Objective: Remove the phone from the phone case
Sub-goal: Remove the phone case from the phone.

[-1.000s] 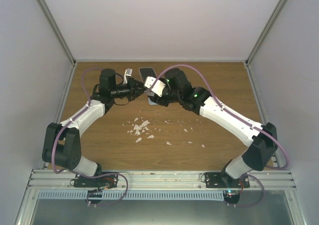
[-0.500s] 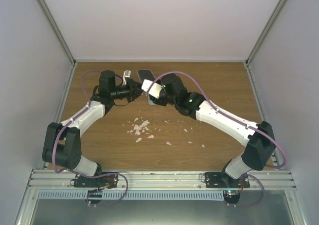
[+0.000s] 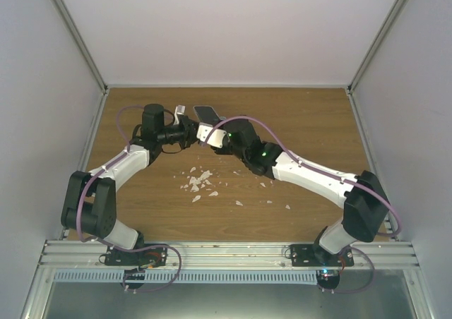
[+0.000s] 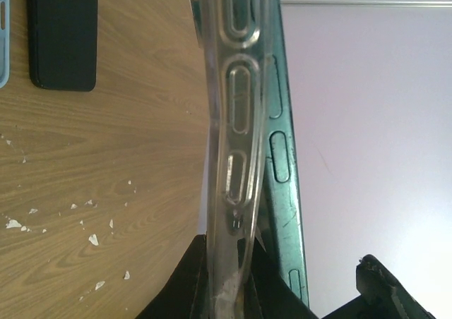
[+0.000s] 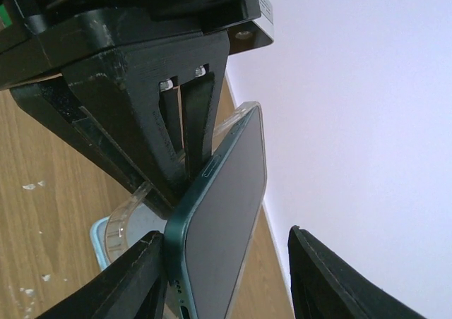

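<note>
The dark green phone (image 5: 229, 192) stands on edge, partly in its clear case (image 4: 236, 121). In the top view the phone (image 3: 206, 112) is held above the far middle of the table. My left gripper (image 4: 229, 252) is shut on the clear case's rim, with the phone's green edge (image 4: 282, 178) just beside it. My right gripper (image 5: 224, 234) is open around the phone. Its left finger (image 5: 138, 269) touches the phone's edge and its right finger (image 5: 332, 277) stands apart from the screen. The two grippers meet at the phone in the top view, left (image 3: 189, 129) and right (image 3: 203, 125).
A black flat slab (image 4: 62, 37) and a light-blue case (image 5: 102, 245) lie on the wooden table below the grippers. Several white scraps (image 3: 199, 181) are scattered mid-table. Grey walls (image 3: 226, 29) close in the table at the back and sides.
Both grippers, with the phone and case between them, have stayed nearly in place. The right arm has turned its gripper.
</note>
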You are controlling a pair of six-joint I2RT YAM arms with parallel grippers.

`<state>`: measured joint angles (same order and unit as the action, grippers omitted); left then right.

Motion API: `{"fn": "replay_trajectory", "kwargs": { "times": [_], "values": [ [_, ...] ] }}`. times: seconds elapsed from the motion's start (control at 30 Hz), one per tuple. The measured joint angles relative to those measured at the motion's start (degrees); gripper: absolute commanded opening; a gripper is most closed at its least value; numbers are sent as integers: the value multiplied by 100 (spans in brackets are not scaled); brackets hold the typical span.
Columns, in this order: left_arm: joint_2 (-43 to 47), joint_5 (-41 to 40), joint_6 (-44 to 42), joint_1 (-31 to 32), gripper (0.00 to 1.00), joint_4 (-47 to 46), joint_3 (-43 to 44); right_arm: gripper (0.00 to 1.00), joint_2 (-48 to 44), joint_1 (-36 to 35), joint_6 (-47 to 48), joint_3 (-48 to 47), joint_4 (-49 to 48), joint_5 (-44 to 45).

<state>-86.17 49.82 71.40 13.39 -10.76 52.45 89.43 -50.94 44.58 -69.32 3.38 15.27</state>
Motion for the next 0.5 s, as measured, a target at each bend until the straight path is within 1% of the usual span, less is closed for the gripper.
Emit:
{"fn": "replay_trajectory", "kwargs": {
  "times": [0.07,0.13,0.27,0.3,0.5],
  "values": [
    [0,-7,9,0,0,-35,-26,47,17,-7,120,57,-122,35],
    [0,-28,9,0,0,-39,-42,44,57,-20,256,120,-271,111],
    [0,-105,11,0,0,-61,-63,31,155,-55,551,282,-688,245],
    [0,-127,13,0,0,-66,-66,29,181,-66,601,319,-782,273],
    [0,-254,4,0,0,-142,-66,25,334,-81,813,369,-1115,391]
  ]
}}
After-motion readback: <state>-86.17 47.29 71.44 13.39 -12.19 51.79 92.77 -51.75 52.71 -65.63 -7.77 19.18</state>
